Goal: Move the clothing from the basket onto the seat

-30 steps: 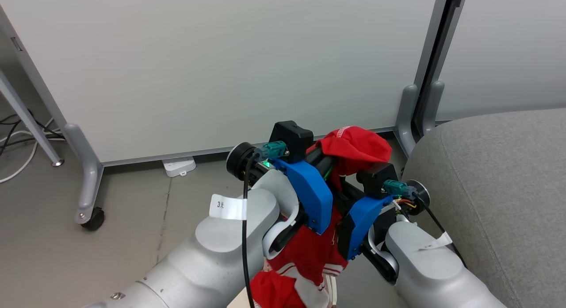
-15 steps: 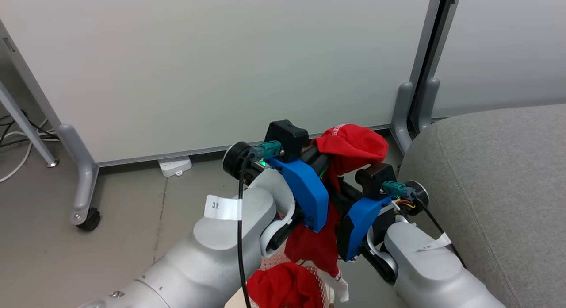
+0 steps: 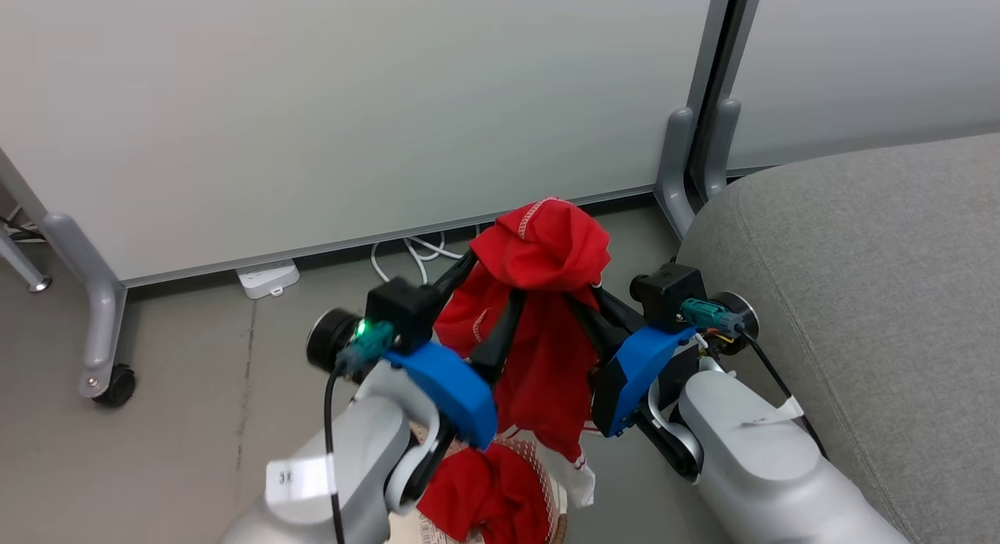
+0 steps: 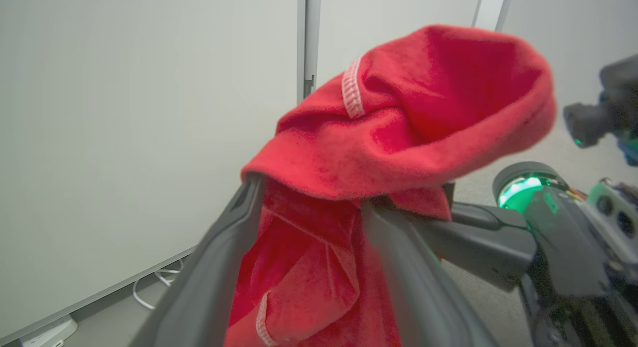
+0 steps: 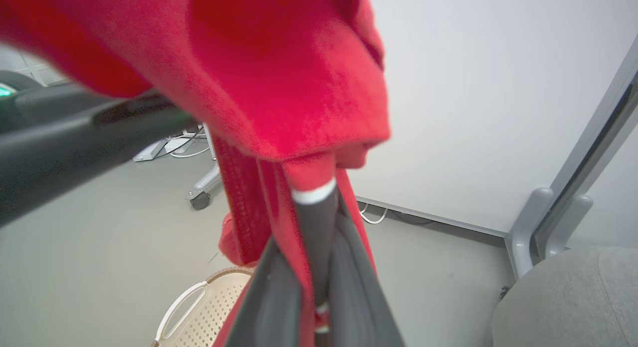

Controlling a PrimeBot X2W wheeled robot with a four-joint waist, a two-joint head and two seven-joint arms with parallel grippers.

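Head view: the red garment [image 3: 547, 247] is up in the air, bunched over both sets of fingertips. Its long axis runs straight down, with the white-trimmed tail dangling above the basket [image 3: 551, 481]. The left gripper [image 3: 492, 282] has its fingers spread wide and cloth draped across them. The right gripper [image 3: 587, 298] is pinched tight on the fabric. The seat [image 3: 859, 255] sits just beside the right forearm, its rounded edge close by, and there is bare floor [image 3: 195, 372] to the left. A second red garment [image 3: 476, 493] lies in the basket, cut off by the bottom edge.

Left wrist view: the two fingers stand well apart with a red fold hanging between them. Their tips are buried under the bunch.

Right wrist view: the fingers are closed together on the cloth, which is blurred up close. The basket's white handle [image 5: 182, 299] is below, and the seat corner is at the lower right.
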